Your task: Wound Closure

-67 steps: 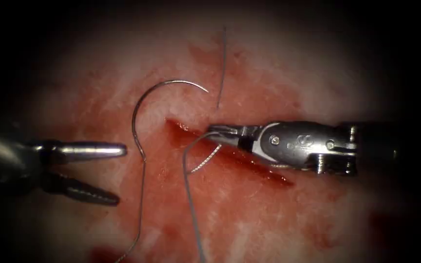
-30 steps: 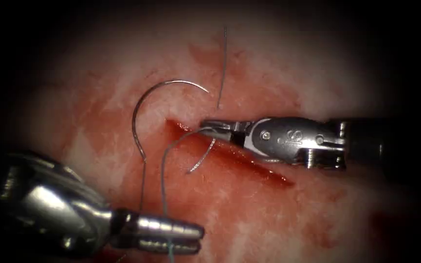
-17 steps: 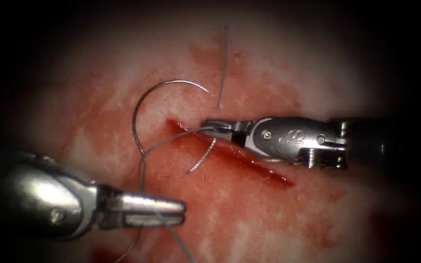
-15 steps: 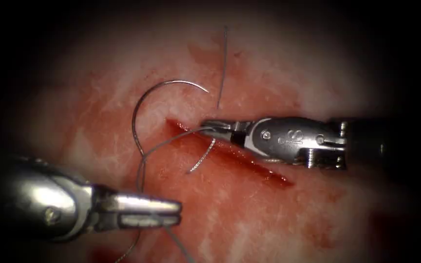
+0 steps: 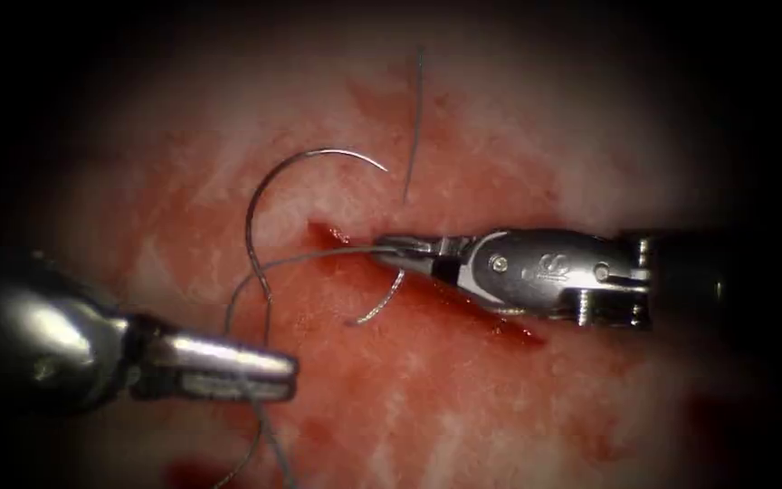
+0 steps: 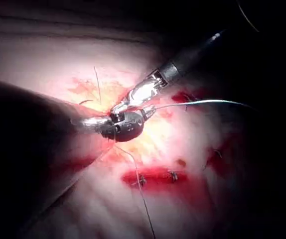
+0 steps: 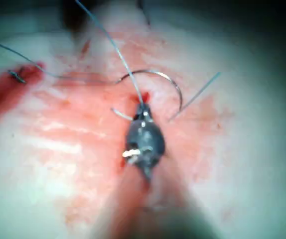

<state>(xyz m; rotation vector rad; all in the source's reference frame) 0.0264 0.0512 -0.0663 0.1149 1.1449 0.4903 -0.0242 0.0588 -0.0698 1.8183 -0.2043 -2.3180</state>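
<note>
Between the left tool point(image 5: 264, 376) and right tool point(image 5: 391, 249), a slack thread point(image 5: 319, 258) crosses the cut point(image 5: 445, 294). The needle point(image 5: 269, 195) lies loose on the left bank. Tissue point(image 5: 463, 407) lower right lies unobstructed.

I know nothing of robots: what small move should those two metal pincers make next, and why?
Probably ease the left arm's steel tool slightly leftward to take up slack: its shut jaws hold the thin grey thread, which bows loosely to the right arm's tool, shut on it at the red cut; the curved needle lies free.
</note>
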